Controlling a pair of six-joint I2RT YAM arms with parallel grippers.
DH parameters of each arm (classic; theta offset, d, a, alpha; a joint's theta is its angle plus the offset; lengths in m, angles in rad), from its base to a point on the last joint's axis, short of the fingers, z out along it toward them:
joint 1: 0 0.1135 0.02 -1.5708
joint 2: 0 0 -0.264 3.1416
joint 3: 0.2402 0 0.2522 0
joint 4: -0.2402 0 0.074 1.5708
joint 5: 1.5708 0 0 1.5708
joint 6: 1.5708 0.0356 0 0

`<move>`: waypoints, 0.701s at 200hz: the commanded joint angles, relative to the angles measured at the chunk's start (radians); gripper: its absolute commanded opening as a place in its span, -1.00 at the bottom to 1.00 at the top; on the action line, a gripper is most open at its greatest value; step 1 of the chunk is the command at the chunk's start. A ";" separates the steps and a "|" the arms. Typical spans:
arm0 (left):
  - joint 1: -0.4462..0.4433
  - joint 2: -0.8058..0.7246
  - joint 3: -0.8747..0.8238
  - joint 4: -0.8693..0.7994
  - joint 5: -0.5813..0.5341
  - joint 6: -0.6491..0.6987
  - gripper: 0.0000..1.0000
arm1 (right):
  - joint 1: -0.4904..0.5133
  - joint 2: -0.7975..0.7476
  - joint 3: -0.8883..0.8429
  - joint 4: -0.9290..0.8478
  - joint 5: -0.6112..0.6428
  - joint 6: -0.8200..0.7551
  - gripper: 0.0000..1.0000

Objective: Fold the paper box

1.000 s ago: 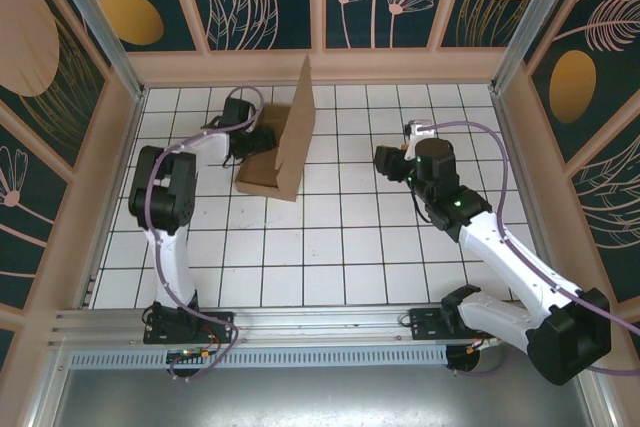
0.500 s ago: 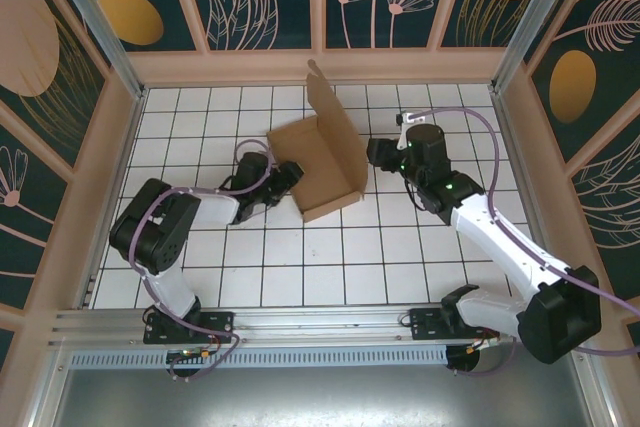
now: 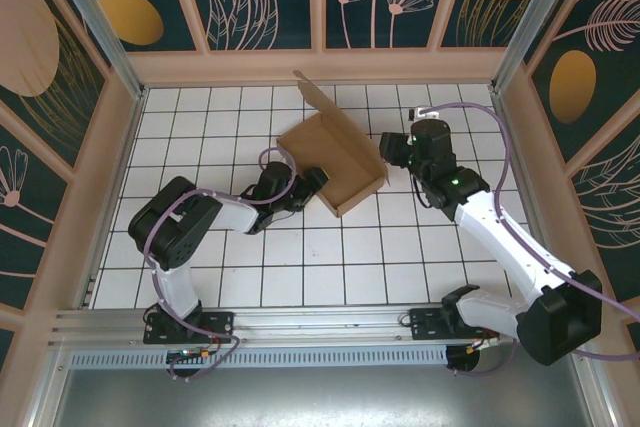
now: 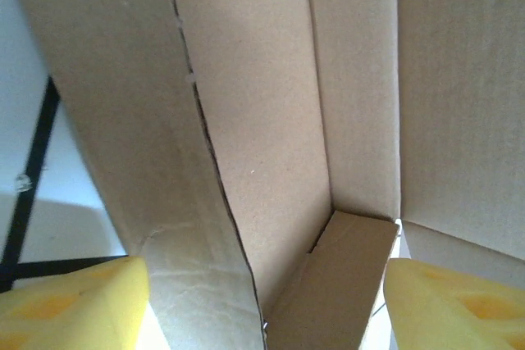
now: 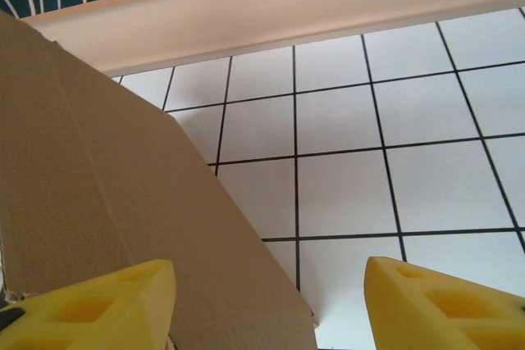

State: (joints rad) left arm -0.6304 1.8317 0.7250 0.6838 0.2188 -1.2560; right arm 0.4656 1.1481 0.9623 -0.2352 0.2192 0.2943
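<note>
The paper box (image 3: pixel 335 152) is a shallow brown cardboard tray lying skewed on the tiles, its lid flap (image 3: pixel 314 99) raised at the back. My left gripper (image 3: pixel 312 183) is at its near left corner. In the left wrist view the box walls (image 4: pixel 271 120) and a folded tab (image 4: pixel 344 276) lie between the yellow fingers (image 4: pixel 74 309), which stand wide apart: the left gripper (image 4: pixel 267 309) is open. My right gripper (image 3: pixel 388 153) is at the box's right side. It (image 5: pixel 267 305) is open, a cardboard panel (image 5: pixel 98 186) beside its left finger (image 5: pixel 90 305) and bare tiles between the fingers.
The white tiled table (image 3: pixel 330 247) has free room in front of the box. A raised beige back wall (image 3: pixel 320 65) and side walls (image 3: pixel 110 167) close the area. The right arm's cable (image 3: pixel 490 137) arcs over the right tiles.
The box has moved from the back left toward the middle, turned, and its lid still stands upright. The left arm swung right with it. Both grippers' fingers have spread a little.
</note>
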 commanded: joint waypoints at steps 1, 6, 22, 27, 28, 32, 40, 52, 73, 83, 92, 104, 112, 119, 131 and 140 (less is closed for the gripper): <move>0.006 -0.096 -0.015 -0.060 -0.037 0.089 0.52 | -0.013 -0.045 0.038 -0.056 0.071 0.014 0.33; 0.005 -0.111 -0.021 -0.082 -0.042 0.103 0.52 | -0.014 -0.054 0.036 -0.058 0.078 0.015 0.37; 0.008 -0.173 -0.039 -0.147 -0.070 0.158 0.54 | -0.019 -0.082 0.026 -0.065 0.099 0.027 0.43; 0.011 -0.188 -0.043 -0.165 -0.077 0.173 0.55 | -0.021 -0.092 0.020 -0.067 0.099 0.032 0.45; 0.011 -0.191 -0.044 -0.169 -0.078 0.176 0.55 | -0.021 -0.093 0.020 -0.067 0.099 0.032 0.46; 0.013 -0.203 -0.048 -0.185 -0.081 0.189 0.55 | -0.023 -0.100 0.014 -0.068 0.096 0.035 0.48; 0.019 -0.226 -0.049 -0.219 -0.084 0.216 0.56 | -0.029 -0.111 0.007 -0.078 0.088 0.043 0.50; 0.025 -0.258 -0.044 -0.279 -0.085 0.260 0.56 | -0.041 -0.122 0.005 -0.099 0.073 0.053 0.51; 0.035 -0.312 -0.028 -0.382 -0.091 0.343 0.57 | -0.061 -0.151 -0.017 -0.124 0.022 0.095 0.52; 0.038 -0.342 -0.012 -0.433 -0.098 0.393 0.57 | -0.068 -0.165 -0.026 -0.143 0.006 0.122 0.52; 0.040 -0.371 0.006 -0.480 -0.122 0.448 0.57 | -0.070 -0.176 -0.032 -0.165 -0.005 0.140 0.53; 0.043 -0.413 0.033 -0.531 -0.167 0.527 0.58 | -0.074 -0.189 -0.034 -0.201 -0.008 0.166 0.54; 0.046 -0.436 0.052 -0.557 -0.203 0.577 0.58 | -0.077 -0.199 -0.037 -0.223 -0.006 0.191 0.54; 0.050 -0.451 0.072 -0.569 -0.233 0.615 0.59 | -0.081 -0.212 -0.046 -0.235 -0.009 0.217 0.54; 0.062 -0.461 0.110 -0.574 -0.272 0.675 0.59 | -0.091 -0.233 -0.070 -0.251 -0.016 0.266 0.53; 0.076 -0.455 0.142 -0.578 -0.297 0.709 0.60 | -0.104 -0.249 -0.089 -0.263 -0.028 0.302 0.52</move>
State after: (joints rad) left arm -0.5850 1.4048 0.7738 0.1654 0.0349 -0.7322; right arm 0.3885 0.9478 0.9173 -0.4225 0.2153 0.4660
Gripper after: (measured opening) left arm 0.797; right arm 0.766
